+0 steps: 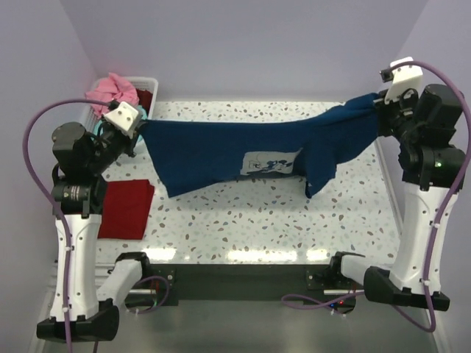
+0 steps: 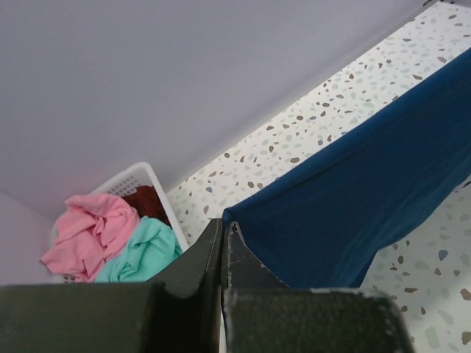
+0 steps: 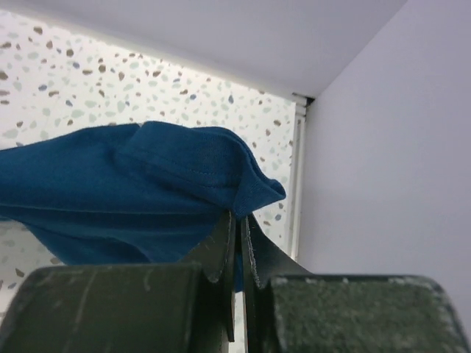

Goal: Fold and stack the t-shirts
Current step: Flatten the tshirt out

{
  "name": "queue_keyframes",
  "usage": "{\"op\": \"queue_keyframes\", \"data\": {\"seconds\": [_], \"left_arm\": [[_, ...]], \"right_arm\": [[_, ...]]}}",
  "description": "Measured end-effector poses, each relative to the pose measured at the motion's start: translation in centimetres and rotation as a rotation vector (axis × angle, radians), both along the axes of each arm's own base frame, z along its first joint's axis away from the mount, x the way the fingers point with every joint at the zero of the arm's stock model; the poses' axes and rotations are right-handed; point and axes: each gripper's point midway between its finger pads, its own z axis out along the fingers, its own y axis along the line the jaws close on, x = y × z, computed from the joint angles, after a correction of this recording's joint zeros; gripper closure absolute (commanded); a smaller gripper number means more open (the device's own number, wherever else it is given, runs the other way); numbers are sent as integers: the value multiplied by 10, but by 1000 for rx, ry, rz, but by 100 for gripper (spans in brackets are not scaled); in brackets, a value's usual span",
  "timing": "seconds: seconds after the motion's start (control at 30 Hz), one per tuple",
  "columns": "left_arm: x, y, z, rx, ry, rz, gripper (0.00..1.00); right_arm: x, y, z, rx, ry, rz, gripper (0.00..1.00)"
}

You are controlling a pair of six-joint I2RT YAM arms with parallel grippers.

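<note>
The navy blue t-shirt (image 1: 221,151) with its white-and-light-blue print (image 1: 271,163) hangs stretched across the table between both arms, its lower part sagging toward the tabletop. My left gripper (image 1: 142,126) is shut on its left corner (image 2: 229,218). My right gripper (image 1: 379,99) is shut on its right end (image 3: 257,195), close to the right wall. A dark red t-shirt (image 1: 126,208) lies folded flat on the table's left side, under the left arm. Pink (image 1: 112,90) and teal (image 2: 143,250) t-shirts sit bunched in the basket.
The white plastic basket (image 2: 140,175) stands at the back left corner, with another dark red cloth (image 2: 147,202) inside it. The back wall and the right wall (image 3: 383,162) close in the speckled table (image 1: 243,213).
</note>
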Motion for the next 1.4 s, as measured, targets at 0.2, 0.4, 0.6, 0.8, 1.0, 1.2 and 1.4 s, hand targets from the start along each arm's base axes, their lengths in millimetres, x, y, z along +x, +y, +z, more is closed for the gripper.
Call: {"op": "queue_keyframes", "data": {"seconds": [0.2, 0.4, 0.6, 0.8, 1.0, 1.2, 1.4], "left_arm": [[4, -1, 17, -38, 0, 4, 100], [59, -5, 11, -81, 75, -28, 100], [183, -13, 10, -152, 109, -47, 100], [248, -11, 82, -230, -88, -34, 100], [183, -6, 176, -218, -402, -38, 100], [119, -4, 169, -73, -532, -86, 100], [125, -11, -57, 92, -160, -168, 100]], "right_arm": [[-1, 0, 55, -19, -140, -1, 100], [66, -9, 42, -9, -114, -6, 100], [201, -25, 26, 57, -119, -36, 100], [229, -32, 47, 80, -252, -80, 100], [146, -22, 182, 19, -626, -60, 100], [54, 3, 227, -178, -826, 66, 100], [82, 21, 34, -357, -449, 288, 100]]}}
